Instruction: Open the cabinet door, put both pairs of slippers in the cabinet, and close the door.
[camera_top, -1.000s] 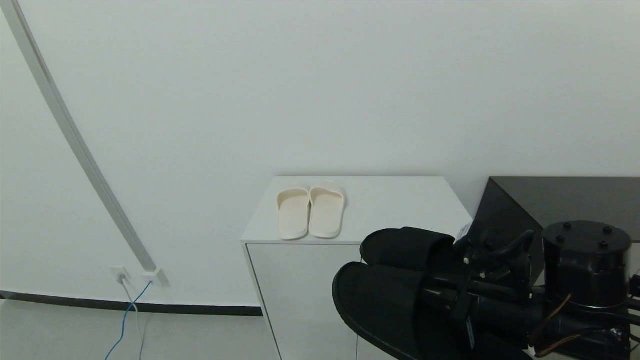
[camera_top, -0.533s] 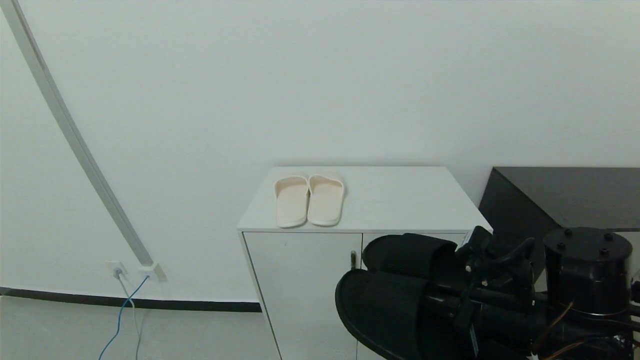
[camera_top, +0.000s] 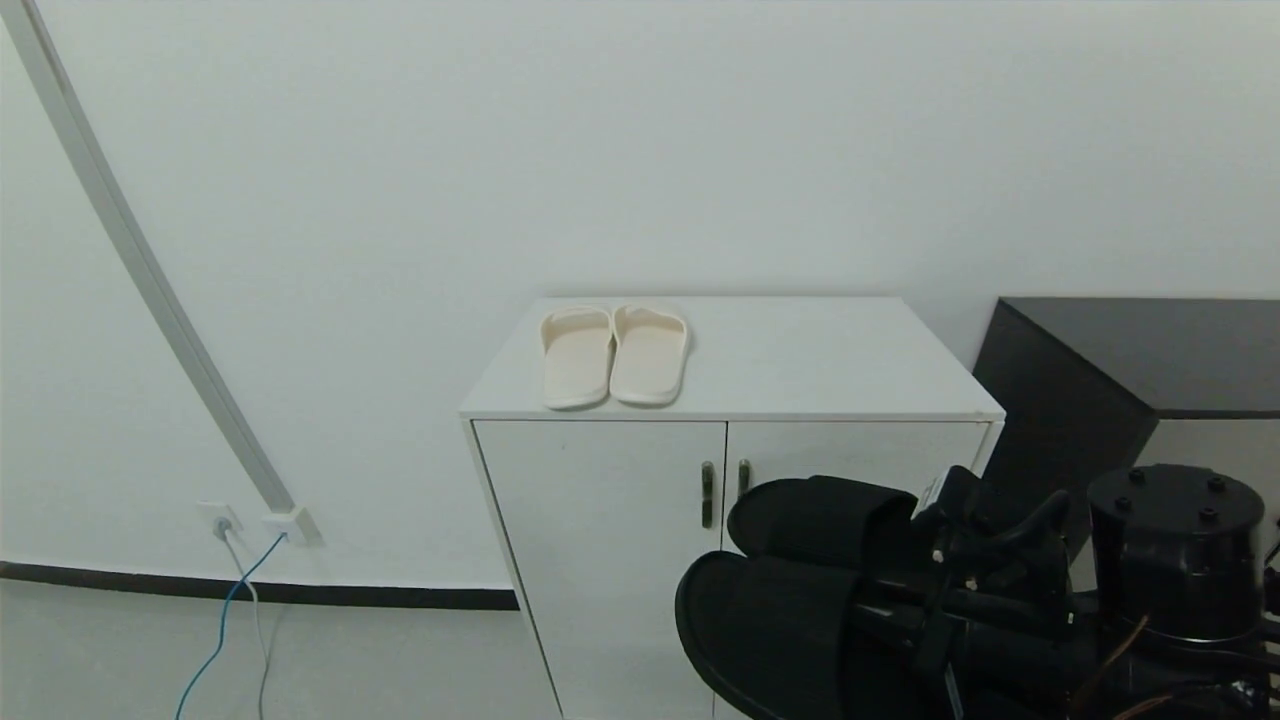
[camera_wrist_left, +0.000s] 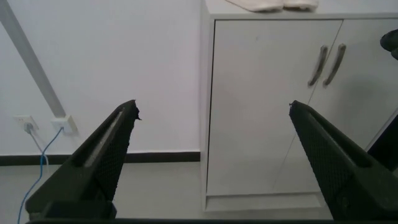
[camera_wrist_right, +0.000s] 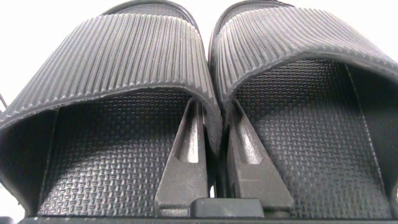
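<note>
Black slippers (camera_top: 800, 560) clamped in right hand (camera_wrist_right: 214, 112) before shut cabinet (camera_top: 600, 500); left hand (camera_wrist_left: 212, 107) spread

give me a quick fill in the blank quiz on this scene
The cream slippers lie on ___ of the white cabinet.
Both cabinet doors are ___.
The left gripper is ___, holding nothing.
The right gripper is shut on the other slippers, which are ___.
Missing: top; shut; open; black.
</note>
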